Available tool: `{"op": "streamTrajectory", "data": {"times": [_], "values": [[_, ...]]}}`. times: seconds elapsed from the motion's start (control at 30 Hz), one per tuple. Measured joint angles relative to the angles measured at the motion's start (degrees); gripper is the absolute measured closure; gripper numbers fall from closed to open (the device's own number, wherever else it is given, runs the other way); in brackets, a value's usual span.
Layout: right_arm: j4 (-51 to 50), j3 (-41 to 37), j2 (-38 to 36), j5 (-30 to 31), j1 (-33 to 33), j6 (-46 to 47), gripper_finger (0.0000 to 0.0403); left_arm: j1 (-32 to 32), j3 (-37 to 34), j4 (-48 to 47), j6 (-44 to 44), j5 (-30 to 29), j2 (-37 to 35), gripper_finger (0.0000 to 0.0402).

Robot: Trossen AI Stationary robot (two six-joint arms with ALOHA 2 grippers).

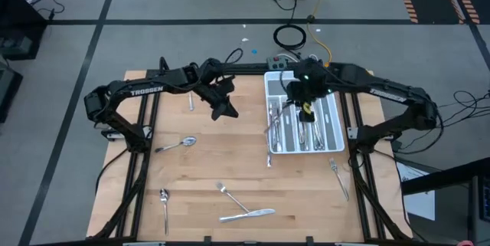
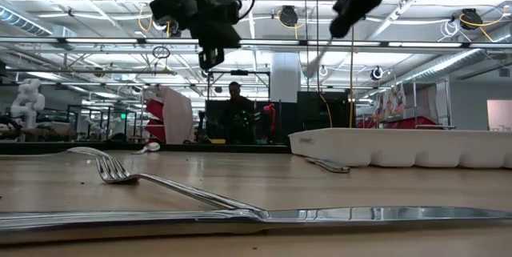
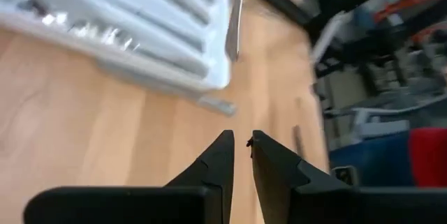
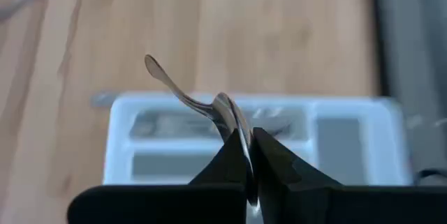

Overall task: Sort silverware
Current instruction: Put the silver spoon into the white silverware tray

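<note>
A spoon (image 4: 209,105) is clamped between the closed fingers of the right gripper (image 1: 295,106), suspended above the white tray (image 1: 334,123), which stands at the counter's (image 1: 214,169) far right and already contains several pieces. Loose silverware lies on the counter: a spoon (image 1: 178,145) left of centre, a fork (image 1: 231,197) and knife (image 1: 249,215) near the front edge, another spoon (image 1: 164,204) at front left, and a fork (image 1: 338,175) beside the tray's front corner. The left gripper (image 3: 237,158) hangs above the counter left of the tray, fingers slightly parted, empty.
</note>
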Motion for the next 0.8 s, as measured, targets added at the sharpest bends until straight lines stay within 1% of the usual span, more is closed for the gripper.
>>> {"op": "streamTrajectory", "data": {"times": [0.07, 0.17, 0.27, 0.3, 0.4, 0.53, 0.67, 0.73, 0.8], "values": [[-2.55, -0.01, 2.65, -3.76, -2.25, -1.83, 0.0403, -0.16, 0.00, -2.33, 0.88, -1.39, 0.01, 0.0346], [-3.50, 0.24, 7.38, -8.57, -4.82, -5.29, 0.0403, -0.69, 0.00, -4.21, 0.92, -1.70, 0.01, 0.0345], [-8.87, 4.02, 12.99, -13.73, -7.47, -8.31, 0.0403, -1.40, 0.00, -6.04, 0.74, -1.76, 0.01, 0.0345], [-11.77, 5.86, 14.84, -14.49, -8.31, -9.40, 0.0403, -1.64, 0.00, -6.63, 0.70, -1.77, 0.01, 0.0345], [-21.16, 12.25, 20.63, -14.71, -10.62, -13.11, 0.0403, -2.18, 0.00, -7.26, 0.70, -1.79, 0.01, 0.0345], [-23.09, 20.69, 27.67, -14.51, -12.40, -16.11, 0.0403, -2.90, 0.00, -7.13, 0.96, -1.84, 0.01, 0.0345], [-26.80, 28.17, 34.59, -14.57, -12.72, -19.30, 0.0403, -3.61, 0.00, -7.17, 1.14, -1.89, 0.03, 0.0345], [-29.41, 30.42, 37.64, -13.79, -12.68, -21.84, 0.0403, -3.61, 0.00, -7.33, 1.95, -1.89, 0.03, 0.0345], [-29.12, 30.40, 39.28, -13.36, -12.68, -23.30, 0.0403, -3.61, 0.00, -7.80, 2.22, -1.89, 0.03, 0.0345]]}}
